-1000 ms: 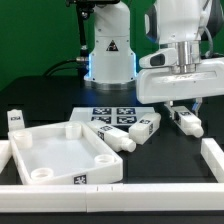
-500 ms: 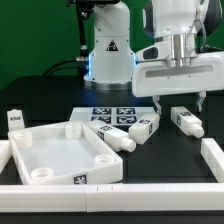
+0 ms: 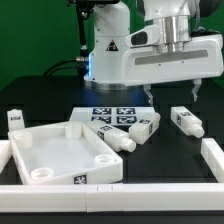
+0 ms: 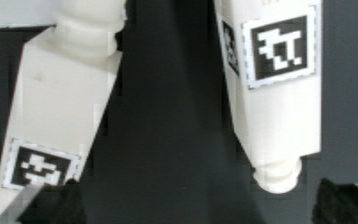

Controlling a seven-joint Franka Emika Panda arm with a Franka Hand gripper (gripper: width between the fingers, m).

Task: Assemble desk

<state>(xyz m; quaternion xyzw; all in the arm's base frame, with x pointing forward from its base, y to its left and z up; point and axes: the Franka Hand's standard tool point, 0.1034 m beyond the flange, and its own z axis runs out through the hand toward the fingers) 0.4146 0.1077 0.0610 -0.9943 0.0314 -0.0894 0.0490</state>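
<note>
Your gripper (image 3: 172, 92) hangs above the black table (image 3: 170, 152) with its two fingers spread wide and nothing between them.

The tabletop (image 3: 52, 134) lies flat at the exterior view's left, just behind the front border rail (image 3: 150, 196). It is hollow side up, a smooth white plastic rectangle with a raised rim and round sockets in its corners. Its long axis runs roughly across that view, turned a little out of line with the rail.

The far-left leg (image 3: 14, 119) lies on its side near the tabletop's far left corner, with its square black-and-white tag facing you. The near leg (image 3: 115, 140) lies on its side just beside the tabletop's right edge, pointing toward the exterior view's right.

The middle leg (image 3: 145, 127) lies at the edge of the marker board (image 3: 110, 114). The right leg (image 3: 187, 122) lies well apart from the tabletop. These two legs' long axes draw together toward the rear, and the gripper hangs over the gap between them.

In the wrist view you see two white, blocky legs side by side with a strip of black table between them. Each carries a tag, and one ends in a rounded tip.
</note>
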